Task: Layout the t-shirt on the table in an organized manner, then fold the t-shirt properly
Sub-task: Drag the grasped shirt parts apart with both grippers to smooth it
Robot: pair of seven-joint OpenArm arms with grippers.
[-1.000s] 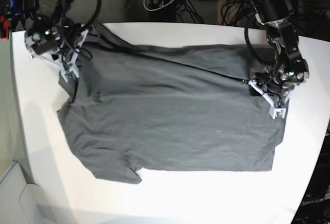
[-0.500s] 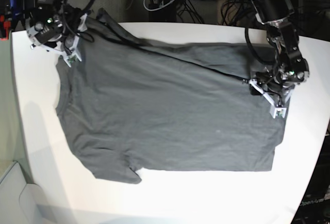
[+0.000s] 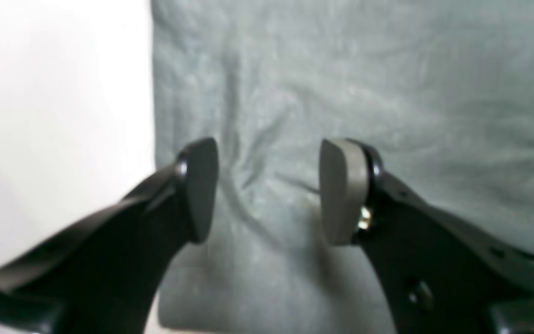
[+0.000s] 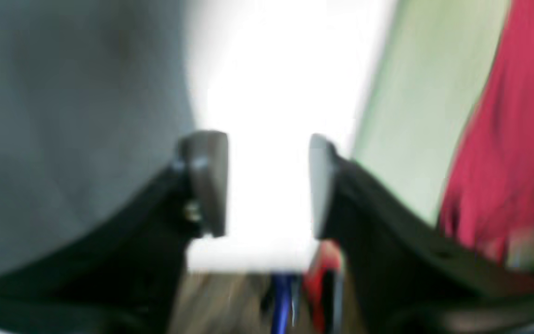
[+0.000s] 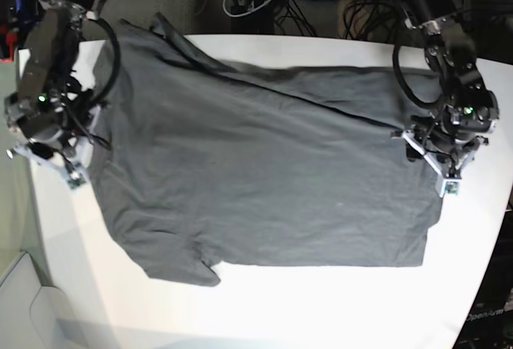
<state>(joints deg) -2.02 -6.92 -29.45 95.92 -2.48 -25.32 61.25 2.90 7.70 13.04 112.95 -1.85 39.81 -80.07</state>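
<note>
As the counter (image 5: 264,309) carries the t-shirt (image 5: 264,172) spread flat with its long axis left to right in the base view, the left end effector (image 3: 267,190) hovers apart and empty over the hem side, while the right end effector (image 4: 267,183), also apart, sits beside the sleeve edge

Bare table (image 5: 264,309) along the near edge — t-shirt (image 5: 264,172) covers the middle.

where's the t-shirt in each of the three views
Base: the t-shirt covers the middle of the table.
Left wrist: fills the right and centre, under the open left gripper.
Right wrist: blurred grey at left.
Shared landmark: the shirt's edge against the white tabletop.
</note>
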